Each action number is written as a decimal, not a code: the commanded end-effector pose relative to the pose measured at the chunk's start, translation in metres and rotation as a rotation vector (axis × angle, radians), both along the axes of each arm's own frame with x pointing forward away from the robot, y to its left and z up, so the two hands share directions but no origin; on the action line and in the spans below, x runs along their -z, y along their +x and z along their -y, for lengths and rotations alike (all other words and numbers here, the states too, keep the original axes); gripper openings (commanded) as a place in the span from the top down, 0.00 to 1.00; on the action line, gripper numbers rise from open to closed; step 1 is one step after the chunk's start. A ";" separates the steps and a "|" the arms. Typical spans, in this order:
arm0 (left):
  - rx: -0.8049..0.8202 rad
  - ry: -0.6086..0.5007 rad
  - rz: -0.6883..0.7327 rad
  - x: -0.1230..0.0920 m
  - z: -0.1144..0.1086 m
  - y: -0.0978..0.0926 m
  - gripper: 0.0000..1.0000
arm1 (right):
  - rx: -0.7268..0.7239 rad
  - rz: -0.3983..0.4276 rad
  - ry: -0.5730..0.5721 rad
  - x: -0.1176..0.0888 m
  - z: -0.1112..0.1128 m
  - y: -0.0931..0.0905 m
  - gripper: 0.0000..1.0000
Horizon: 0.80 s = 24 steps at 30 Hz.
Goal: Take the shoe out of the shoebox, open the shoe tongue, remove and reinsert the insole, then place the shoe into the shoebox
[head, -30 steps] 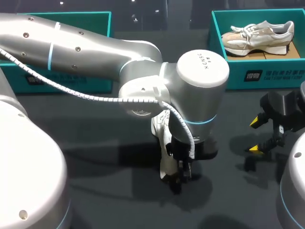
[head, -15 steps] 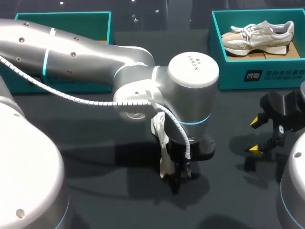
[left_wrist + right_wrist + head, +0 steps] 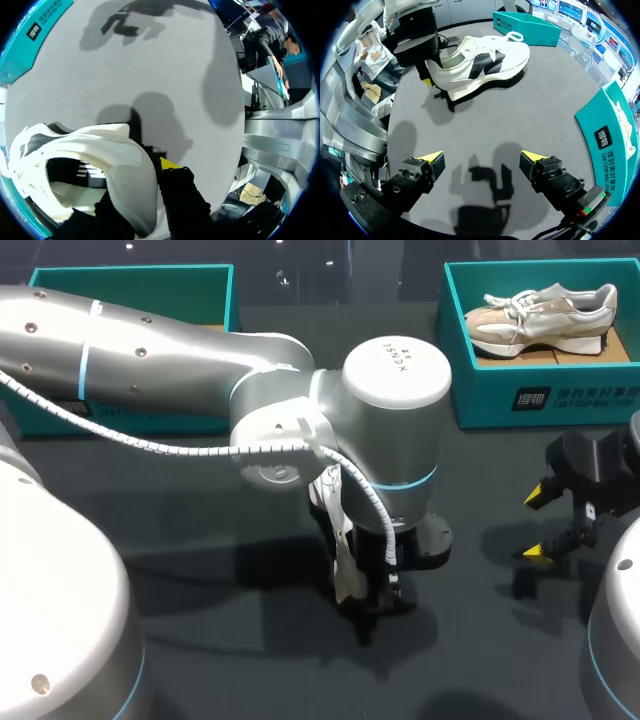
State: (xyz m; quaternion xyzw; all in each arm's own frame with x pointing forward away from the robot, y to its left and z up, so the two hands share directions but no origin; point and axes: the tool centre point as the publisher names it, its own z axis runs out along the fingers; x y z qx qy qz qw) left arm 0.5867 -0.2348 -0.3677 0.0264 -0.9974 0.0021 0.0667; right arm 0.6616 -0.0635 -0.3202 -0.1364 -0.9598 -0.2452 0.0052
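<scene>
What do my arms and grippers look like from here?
Left arm and right arm: smooth silver-grey tubes, rounded joint caps, thin light-blue rings. A white ribbed cable runs along the left. The right gripper is black, yellow-tipped.

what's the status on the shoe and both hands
Left hand shut on the shoe at its heel. Shoe sole-down on the table. Right hand open, empty, apart from it. Nothing in the way.
</scene>
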 end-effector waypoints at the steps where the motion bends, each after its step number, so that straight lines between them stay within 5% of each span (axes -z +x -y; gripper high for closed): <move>1: 0.015 -0.021 -0.042 -0.040 -0.019 0.012 1.00 | 0.001 0.002 -0.002 -0.001 0.000 -0.002 0.00; 6: 0.057 -0.026 -0.051 -0.090 -0.037 0.028 1.00 | 0.001 0.002 -0.002 -0.001 0.000 -0.002 0.00; 24: 0.057 -0.026 -0.051 -0.090 -0.037 0.028 1.00 | 0.001 0.002 -0.002 -0.001 0.000 -0.002 0.00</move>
